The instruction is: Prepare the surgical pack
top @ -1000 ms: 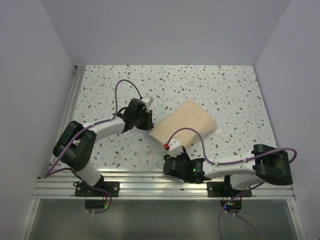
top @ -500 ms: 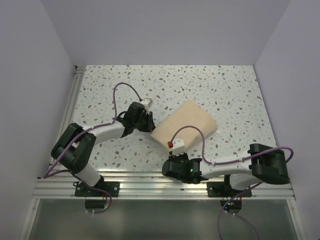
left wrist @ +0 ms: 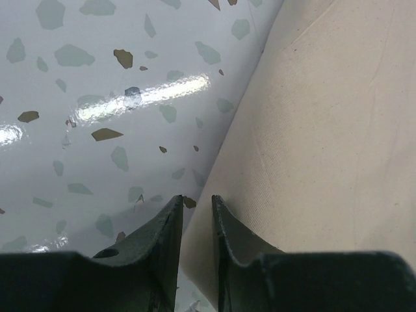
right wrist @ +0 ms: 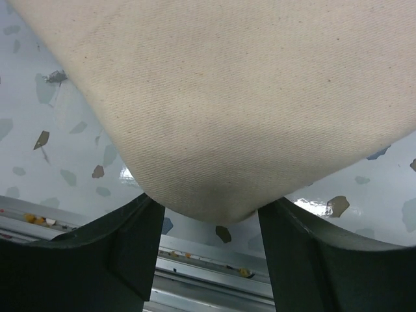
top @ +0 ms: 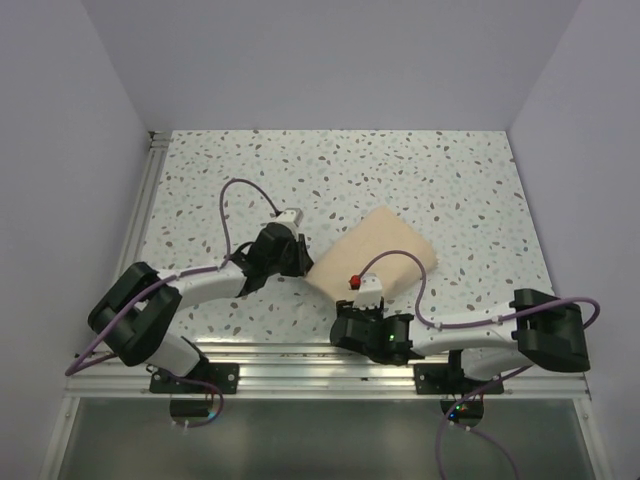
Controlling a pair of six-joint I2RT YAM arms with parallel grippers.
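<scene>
The surgical pack (top: 380,245) is a beige folded cloth bundle lying askew on the speckled table (top: 450,180). My left gripper (top: 298,258) is low at its left corner. In the left wrist view the pack's edge (left wrist: 325,130) runs flat through the narrow gap of that gripper (left wrist: 194,200): one finger is over the cloth, the other over the table, and nothing is pinched. My right gripper (top: 368,300) is at the pack's near corner. In the right wrist view it (right wrist: 207,205) stands open, with the rounded corner (right wrist: 227,97) just above the gap and free of both fingers.
An aluminium rail (top: 300,355) runs along the near table edge just behind the right gripper, and shows in the right wrist view (right wrist: 195,273). Another rail (top: 150,200) borders the left side. Plain walls enclose the table on three sides.
The right gripper opened a little further at the near corner. The left gripper slid slightly nearer along the pack's left edge. The pack shifted a little to the right.
</scene>
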